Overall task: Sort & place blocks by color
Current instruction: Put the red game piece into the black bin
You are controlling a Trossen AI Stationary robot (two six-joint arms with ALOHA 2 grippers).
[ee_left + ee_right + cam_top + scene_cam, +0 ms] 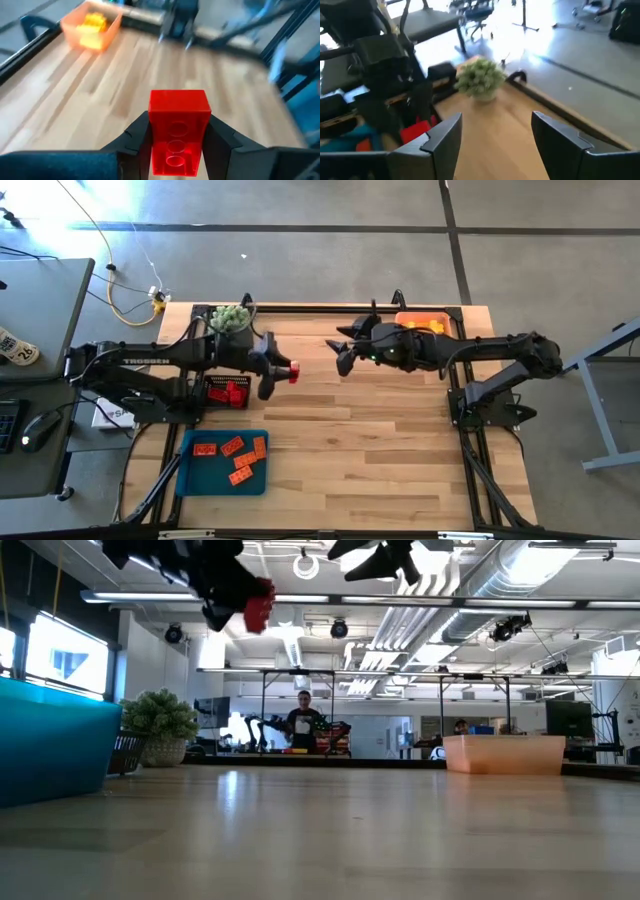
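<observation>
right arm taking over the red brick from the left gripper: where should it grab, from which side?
Probably the free studded end of the red brick, which sticks out past the left gripper; that gripper's fingers clamp the two long sides farther back. The right gripper is open, facing it across the table, so come straight in from that side and close on the exposed end.

- You have a light wooden table [350,440] with a dark frame along its edges.
- Near its front left corner lies a blue tray [190,472] holding several orange-red blocks [236,458].
- By the left edge, behind the tray, sits a dark basket [228,392] with red blocks inside.
- At the back left corner stands a green plant ball [231,318] in a pot.
- At the back edge, toward the right corner, rests an orange bin [420,321] with yellow blocks [93,24] in it.
- The table's middle is bare wood.
</observation>
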